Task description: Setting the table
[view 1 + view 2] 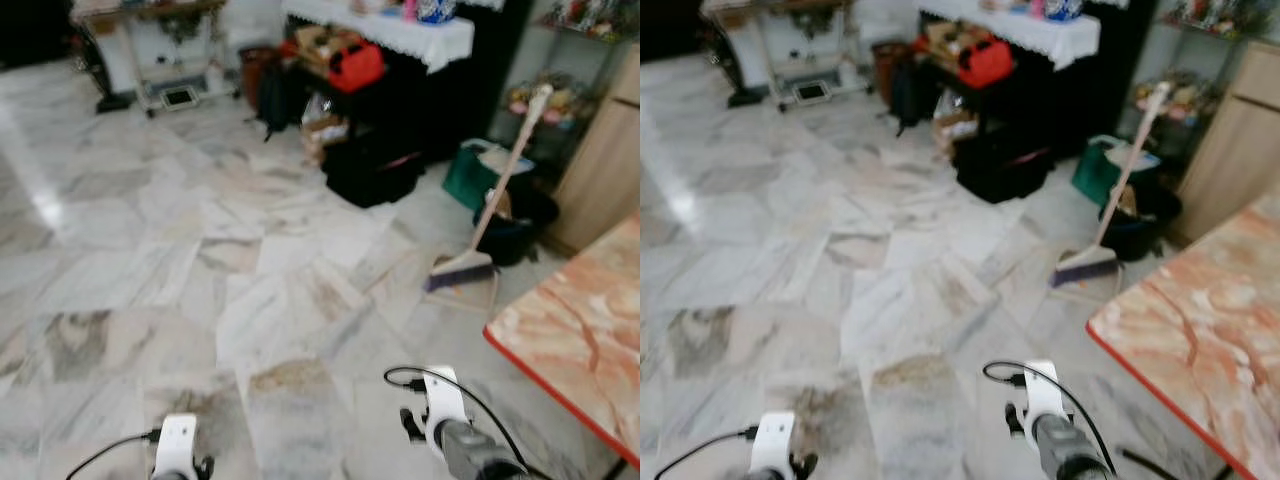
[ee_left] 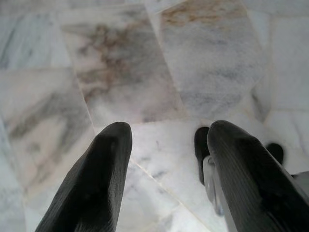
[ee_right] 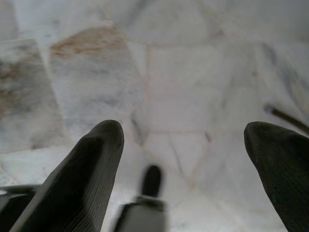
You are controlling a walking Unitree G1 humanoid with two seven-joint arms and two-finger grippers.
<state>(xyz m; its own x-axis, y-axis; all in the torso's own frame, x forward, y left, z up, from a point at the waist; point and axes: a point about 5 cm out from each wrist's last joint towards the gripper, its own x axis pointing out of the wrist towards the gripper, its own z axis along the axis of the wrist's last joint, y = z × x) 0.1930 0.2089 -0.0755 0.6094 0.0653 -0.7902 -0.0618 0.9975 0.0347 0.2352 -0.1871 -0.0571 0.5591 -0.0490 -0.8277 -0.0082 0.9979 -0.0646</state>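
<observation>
The left pincer (image 2: 164, 174) hangs high above the marble floor (image 1: 200, 250) with its fingers apart and empty, and the right pincer (image 3: 188, 169) hangs likewise, spread wider, holding nothing; both are well apart from the desk (image 1: 590, 330). The desk, orange-marbled with a red edge, stands to the right of the right pincer; no tableware is visible on its near corner, so I cannot judge weight, fragility or grasp point.

Head stereo looks down-forward; wrist cameras face marble floor (image 1: 200, 250) from well above.
</observation>
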